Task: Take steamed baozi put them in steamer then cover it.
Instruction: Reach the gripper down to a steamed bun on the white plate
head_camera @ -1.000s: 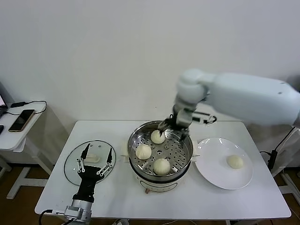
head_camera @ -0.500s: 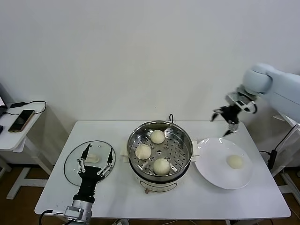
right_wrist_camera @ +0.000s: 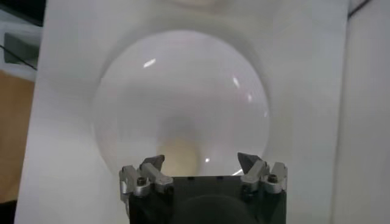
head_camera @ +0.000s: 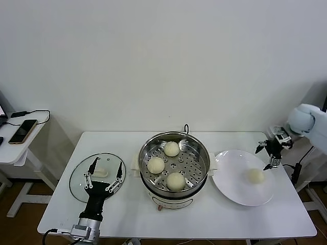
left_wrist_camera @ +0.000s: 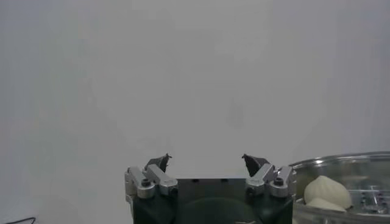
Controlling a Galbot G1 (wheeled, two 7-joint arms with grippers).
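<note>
Now the right tool [head_camera: 266, 155], jaws spread and empty, has swung away from the steamer [head_camera: 174, 164] and hangs just above and beside the last baozi [head_camera: 256, 176] on the plate [head_camera: 232, 189]; in the right wrist view that bun shows as a pale blur directly ahead of the fingers. Three buns [head_camera: 171, 148] already sit on the perforated tray, so the shift marks the start of the fourth and final pick, with covering to follow. Left tool [head_camera: 105, 176], also open, idles over the glass lid [head_camera: 76, 178] on the tabletop [head_camera: 127, 214]. Buns: matte, cream, softly domed, likely yielding. Steamer: shiny steel, round, holed floor. Plate: glossy white, shallow. Lid: clear, flat disc
</note>
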